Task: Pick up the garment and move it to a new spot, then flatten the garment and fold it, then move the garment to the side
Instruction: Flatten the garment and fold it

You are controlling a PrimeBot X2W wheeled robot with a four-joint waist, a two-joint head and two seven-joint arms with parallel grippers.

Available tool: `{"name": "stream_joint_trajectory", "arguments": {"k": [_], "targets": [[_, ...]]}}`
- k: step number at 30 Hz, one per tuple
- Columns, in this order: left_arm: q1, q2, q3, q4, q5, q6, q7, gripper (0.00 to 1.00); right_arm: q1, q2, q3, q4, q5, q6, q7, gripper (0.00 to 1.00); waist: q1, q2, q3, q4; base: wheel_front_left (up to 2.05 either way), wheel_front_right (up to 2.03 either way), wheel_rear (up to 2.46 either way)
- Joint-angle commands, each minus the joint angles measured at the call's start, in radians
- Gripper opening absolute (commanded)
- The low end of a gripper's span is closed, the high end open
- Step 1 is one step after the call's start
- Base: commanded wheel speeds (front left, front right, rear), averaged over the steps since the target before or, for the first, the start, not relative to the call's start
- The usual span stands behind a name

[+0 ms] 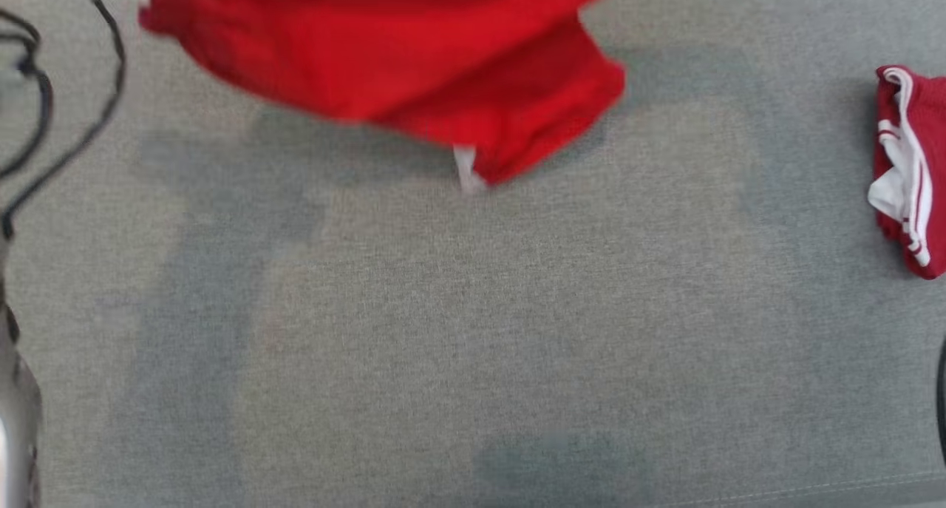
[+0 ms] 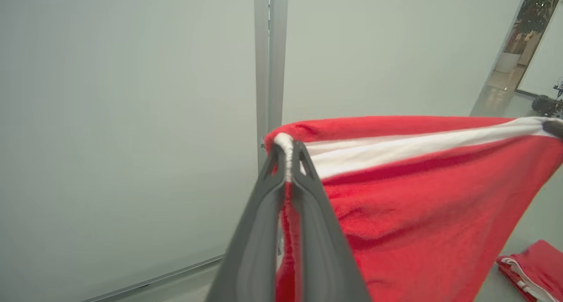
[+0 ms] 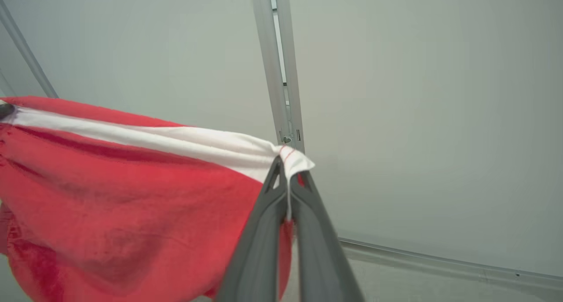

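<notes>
Apparently mid-carry: the left tool and right tool each pinch the garment stretched between them; next, lower it evenly onto the tabletop beneath.

- I can read no text, number, brand or sign in any of my views.
- The white bit at the lower edge of the garment is too blurred for me to tell whether it carries print.
- The white band of the garment, seen from both wrist views, is plain where I can see it.
- The folded cloth at the right shows red and white stripes, with no lettering I can make out.
</notes>
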Motion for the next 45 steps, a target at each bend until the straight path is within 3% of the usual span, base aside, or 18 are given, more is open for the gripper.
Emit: {"name": "stream_joint_trajectory", "arguments": {"k": [1, 7, 12, 14, 17, 23, 25, 30, 33, 36, 37, 41, 43, 45], "targets": [[-0.045, 0.009, 0.0, 0.037, 0.025, -0.009, -0.026, 0.0, -0.051, 0.021, 0.006, 0.032, -0.029, -0.001, -0.032, 0.0, 0.0, 0.004, 0.19, 0.031, 0.0, 0.0, 0.0], [-0.356, -0.006, -0.042, 0.329, 0.18, -0.052, -0.362, 0.0, -0.421, 0.157, 0.025, 0.334, -0.242, -0.001, -0.372, 0.0, 0.0, 0.004, 0.301, 0.028, 0.0, 0.0, 0.0], [-0.46, -0.014, -0.101, 0.495, 0.2, -0.065, -0.615, 0.0, -0.548, 0.173, 0.072, 0.516, -0.302, -0.001, -0.651, 0.0, 0.0, 0.004, 0.329, 0.029, 0.0, 0.0, 0.0], [-0.441, 0.003, -0.182, 0.517, 0.209, -0.066, -0.702, 0.0, -0.531, 0.158, 0.117, 0.566, -0.283, -0.001, -0.732, 0.0, 0.0, 0.004, 0.33, 0.034, 0.0, 0.0, 0.0], [-0.347, 0.046, -0.292, 0.536, 0.152, -0.065, -0.803, 0.0, -0.424, 0.117, 0.229, 0.606, -0.235, -0.001, -0.81, 0.0, 0.0, 0.004, 0.307, 0.04, 0.0, 0.0, 0.0], [-0.045, 0.157, -0.466, 0.465, 0.014, -0.065, -0.86, 0.0, -0.101, 0.0, 0.434, 0.565, -0.101, -0.001, -0.897, 0.0, 0.0, 0.004, 0.205, 0.034, 0.0, 0.0, 0.0], [0.074, 0.194, -0.486, 0.412, -0.035, -0.065, -0.865, 0.0, 0.016, -0.046, 0.479, 0.526, -0.067, 0.0, -0.911, 0.0, 0.0, 0.004, 0.159, 0.031, 0.0, 0.0, 0.0], [0.398, 0.255, -0.452, 0.237, -0.038, -0.055, -0.864, 0.0, 0.286, -0.16, 0.584, 0.42, -0.025, -0.001, -0.926, 0.0, 0.0, 0.004, 0.039, 0.018, 0.0, 0.0, 0.0], [0.61, 0.263, -0.441, 0.151, -0.026, -0.013, -0.864, 0.0, 0.422, -0.219, 0.618, 0.389, -0.048, -0.001, -0.93, 0.0, 0.0, 0.004, -0.039, 0.015, 0.0, 0.0, 0.0], [0.82, 0.239, -0.436, 0.089, -0.029, 0.042, -0.864, 0.0, 0.555, -0.258, 0.635, 0.383, -0.08, -0.001, -0.93, 0.0, 0.0, 0.004, -0.119, 0.017, 0.0, 0.0, 0.0], [0.82, 0.239, -0.436, 0.089, -0.029, 0.042, -0.864, 0.0, 0.555, -0.258, 0.635, 0.383, -0.08, -0.001, -0.93, 0.0, 0.0, 0.004, -0.119, 0.017, 0.0, 0.0, 0.0], [1.065, 0.195, -0.426, 0.053, -0.05, 0.098, -0.864, 0.0, 0.745, -0.289, 0.626, 0.367, -0.098, -0.001, -0.93, 0.0, 0.0, 0.004, -0.219, 0.034, 0.0, 0.0, 0.0], [1.207, 0.154, -0.396, 0.044, -0.061, 0.136, -0.864, 0.0, 0.918, -0.323, 0.563, 0.342, -0.09, -0.002, -0.93, 0.0, 0.0, 0.004, -0.277, 0.065, 0.0, 0.0, 0.0], [1.289, 0.12, -0.366, 0.021, -0.086, 0.146, -0.864, 0.0, 1.042, -0.331, 0.479, 0.305, -0.077, -0.003, -0.93, 0.0, 0.0, 0.004, -0.295, 0.086, 0.0, 0.0, 0.0]]}}
